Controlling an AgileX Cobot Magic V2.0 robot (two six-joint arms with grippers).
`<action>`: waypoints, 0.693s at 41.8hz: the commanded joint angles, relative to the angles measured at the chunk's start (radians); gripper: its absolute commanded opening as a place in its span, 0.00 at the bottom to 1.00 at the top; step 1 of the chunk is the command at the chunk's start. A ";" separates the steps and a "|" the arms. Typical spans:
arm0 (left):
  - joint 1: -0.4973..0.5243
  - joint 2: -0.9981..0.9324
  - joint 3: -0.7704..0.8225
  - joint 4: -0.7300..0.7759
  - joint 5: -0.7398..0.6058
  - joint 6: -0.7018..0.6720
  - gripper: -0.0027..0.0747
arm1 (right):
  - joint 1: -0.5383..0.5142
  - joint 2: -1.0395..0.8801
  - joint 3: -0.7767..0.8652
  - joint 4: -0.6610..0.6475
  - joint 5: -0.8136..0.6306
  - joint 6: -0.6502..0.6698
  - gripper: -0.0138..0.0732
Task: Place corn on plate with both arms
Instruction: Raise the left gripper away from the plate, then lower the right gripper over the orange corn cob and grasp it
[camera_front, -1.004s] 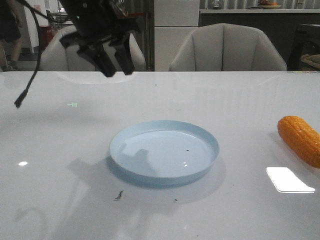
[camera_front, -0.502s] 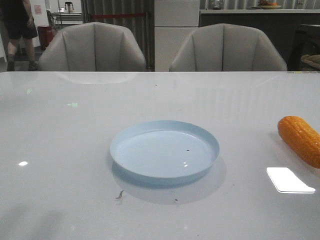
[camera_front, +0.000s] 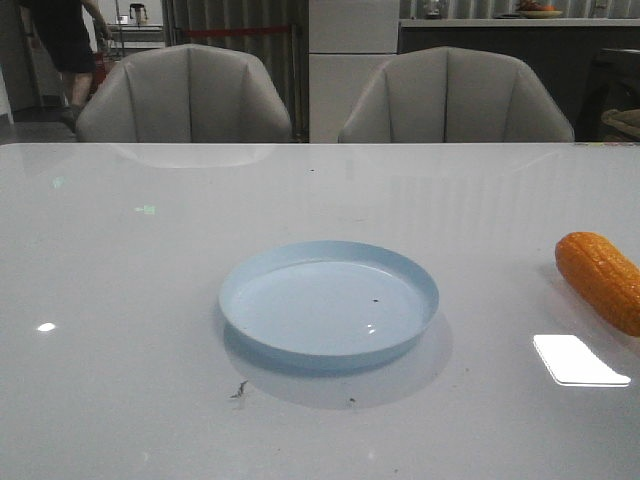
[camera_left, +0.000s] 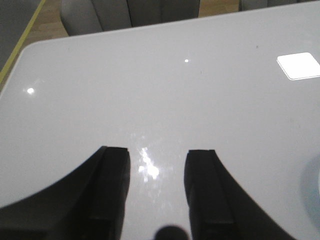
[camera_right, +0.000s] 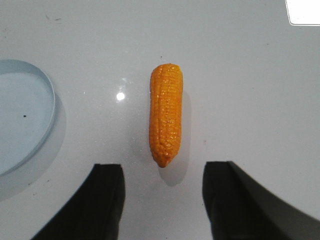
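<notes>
A: Front view first. What lies on the table?

B: The pale blue plate sits near the middle of the glossy white top, flat on its base, with a small dark speck inside. The corn lies well off to the robot's right, close to the picture's edge and partly cut by it. It is apart from the plate, with bare table between them.

A: Any arm in that view?

B: None. Only two grey chairs behind the far edge of the table, and a person walking in the background at the far left.

A: And the right wrist view?

B: The right gripper hangs above the corn, its two dark fingers spread wide with nothing between them. The cob lies lengthwise, one tapered end pointing toward the gap between the fingers. It does not touch either finger. The plate's rim shows at the side, near the cob but clear of it.

A: The left one?

B: The left gripper is over bare white table. Its fingers stand apart and hold nothing. A sliver of a pale rounded edge shows at the frame's side; I cannot tell for sure that it is the plate. A bright rectangular glare patch lies on the surface.
</notes>
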 joint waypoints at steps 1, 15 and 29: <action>0.002 -0.111 0.076 -0.013 -0.125 -0.001 0.47 | -0.004 0.040 -0.057 -0.017 -0.062 0.000 0.75; 0.002 -0.257 0.131 -0.013 -0.111 -0.001 0.47 | -0.004 0.337 -0.263 -0.051 -0.064 0.000 0.83; 0.002 -0.255 0.131 -0.013 -0.111 -0.001 0.47 | -0.004 0.673 -0.506 -0.046 0.049 0.000 0.83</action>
